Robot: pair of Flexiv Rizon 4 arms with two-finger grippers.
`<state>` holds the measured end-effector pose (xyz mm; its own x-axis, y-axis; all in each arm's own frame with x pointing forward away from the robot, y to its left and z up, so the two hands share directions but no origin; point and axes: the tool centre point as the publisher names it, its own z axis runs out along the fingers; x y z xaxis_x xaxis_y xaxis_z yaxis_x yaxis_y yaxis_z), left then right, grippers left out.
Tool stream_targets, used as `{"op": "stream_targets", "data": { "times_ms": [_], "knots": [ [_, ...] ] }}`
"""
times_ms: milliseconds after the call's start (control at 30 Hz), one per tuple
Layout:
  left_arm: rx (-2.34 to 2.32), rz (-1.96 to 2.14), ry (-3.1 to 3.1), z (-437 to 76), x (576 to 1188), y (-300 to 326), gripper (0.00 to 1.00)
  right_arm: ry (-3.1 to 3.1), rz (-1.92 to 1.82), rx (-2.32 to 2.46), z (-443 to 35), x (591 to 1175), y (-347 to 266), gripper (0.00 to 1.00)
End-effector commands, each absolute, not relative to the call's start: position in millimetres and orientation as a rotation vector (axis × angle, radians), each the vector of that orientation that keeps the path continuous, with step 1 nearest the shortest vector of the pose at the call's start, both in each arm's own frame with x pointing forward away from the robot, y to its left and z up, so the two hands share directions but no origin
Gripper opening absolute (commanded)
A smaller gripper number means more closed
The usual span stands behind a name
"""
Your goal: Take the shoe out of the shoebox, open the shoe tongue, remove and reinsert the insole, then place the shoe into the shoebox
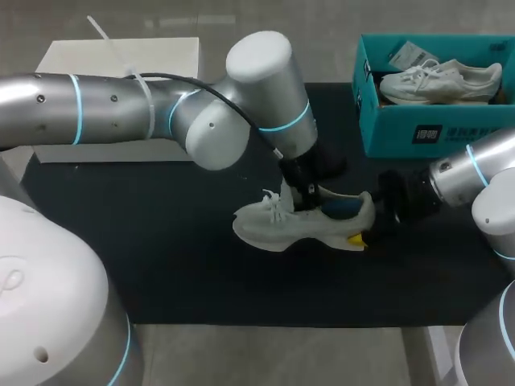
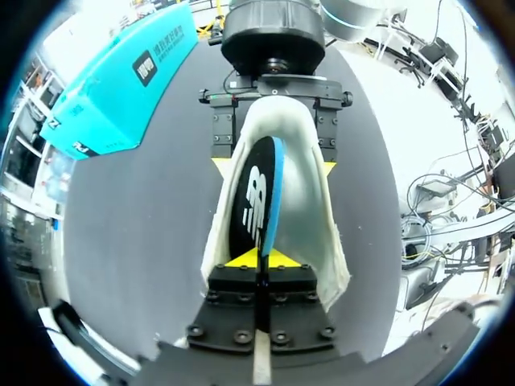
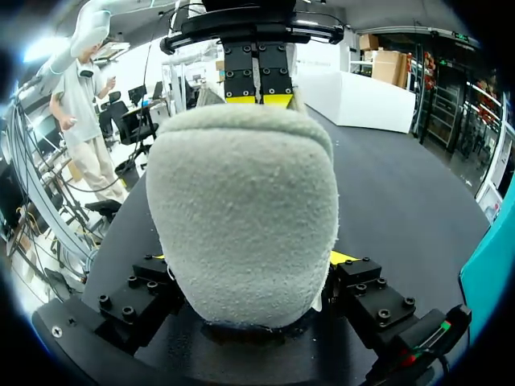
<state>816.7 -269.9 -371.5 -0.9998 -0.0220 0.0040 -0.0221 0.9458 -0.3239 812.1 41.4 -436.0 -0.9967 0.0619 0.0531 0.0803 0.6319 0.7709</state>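
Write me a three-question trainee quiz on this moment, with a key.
1. True or false: the shoebox is empty.
2. What does the left tool grip? A) a lace B) the insole C) a box lid
3. Fill in: the right tool clamps the shoe at its ____.
Key: 1 false, another shoe lies in it; 2 B; 3 heel.
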Motion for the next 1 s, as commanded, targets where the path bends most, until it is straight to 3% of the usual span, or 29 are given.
{"op": "stream_targets", "data": {
  "times_ms": [33, 600, 1000],
  "knots": [
    [0.001, 0.599, -3.030, -365.7, 816.5, -257.9, 0.00, -2.821, -1.328, -0.124, -442.7, 812.8, 42.9, 0.00],
    [-0.160, 0.880, -2.830, -302.5, 801.1, -275.6, 0.00, -2.821, -1.328, -0.124, -442.7, 812.8, 42.9, 0.00],
    [-0.313, 1.100, -2.730, -229.8, 788.1, -303.7, 0.00, -2.821, -1.328, -0.124, -442.7, 812.8, 42.9, 0.00]
  ]
}}
